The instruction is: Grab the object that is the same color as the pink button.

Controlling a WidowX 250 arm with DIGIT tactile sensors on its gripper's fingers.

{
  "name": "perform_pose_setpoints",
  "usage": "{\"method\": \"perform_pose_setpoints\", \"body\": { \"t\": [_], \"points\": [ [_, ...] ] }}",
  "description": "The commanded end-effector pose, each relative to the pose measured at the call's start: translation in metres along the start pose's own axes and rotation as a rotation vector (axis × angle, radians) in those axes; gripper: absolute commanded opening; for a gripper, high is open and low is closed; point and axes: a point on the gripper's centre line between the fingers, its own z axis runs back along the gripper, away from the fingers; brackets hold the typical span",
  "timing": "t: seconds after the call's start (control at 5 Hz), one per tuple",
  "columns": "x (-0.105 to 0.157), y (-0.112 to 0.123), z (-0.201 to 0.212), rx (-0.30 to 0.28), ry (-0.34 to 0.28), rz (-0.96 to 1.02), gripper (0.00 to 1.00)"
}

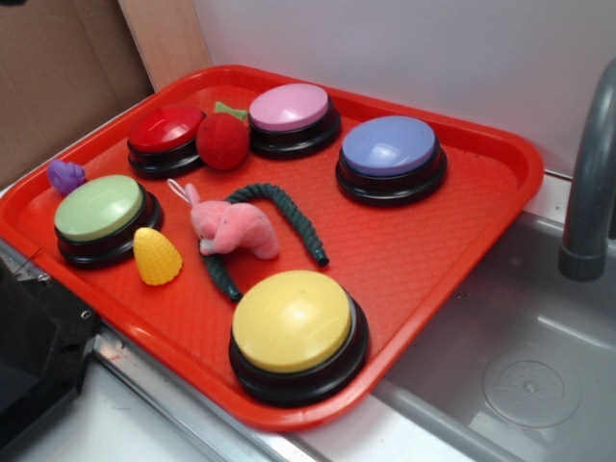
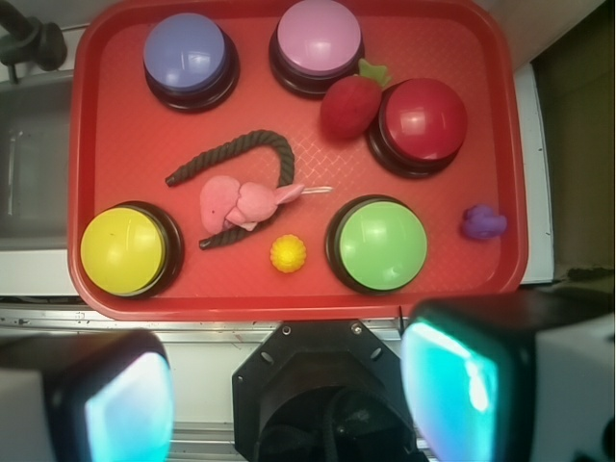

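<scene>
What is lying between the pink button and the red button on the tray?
A red plush strawberry sits between the pink button and the red button, close against both. The exterior view shows it clearly, and so does the wrist view.

Red plastic tray [image 2: 115,144] bearing five dome push-buttons. Fuzzy pink plush bunny [image 2: 236,204] lies on a dark green rope [image 2: 241,146], between the yellow-topped button [image 2: 122,249] and green-topped button [image 2: 381,243]; pale pink-topped button [image 2: 319,38] sits at the far edge.
</scene>
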Motion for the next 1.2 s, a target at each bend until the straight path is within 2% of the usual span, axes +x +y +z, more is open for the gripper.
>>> {"method": "perform_pose_setpoints", "body": {
  "t": [0.0,0.2,0.4,0.6,0.8,1.0],
  "points": [
    [0.000,0.000,0.000,0.000,0.000,0.000,1.00],
    [0.002,0.001,-0.005,-0.034,-0.008,0.093,1.00],
    [0.006,-0.006,-0.022,-0.120,-0.030,0.351,1.00],
    [0.022,-0.018,-0.052,-0.090,-0.035,0.594,1.00],
    [0.036,-0.026,-0.086,-0.081,-0.077,0.754,1.00],
    [0.055,-0.039,-0.125,-0.054,-0.070,0.820,1.00]
  ]
}}
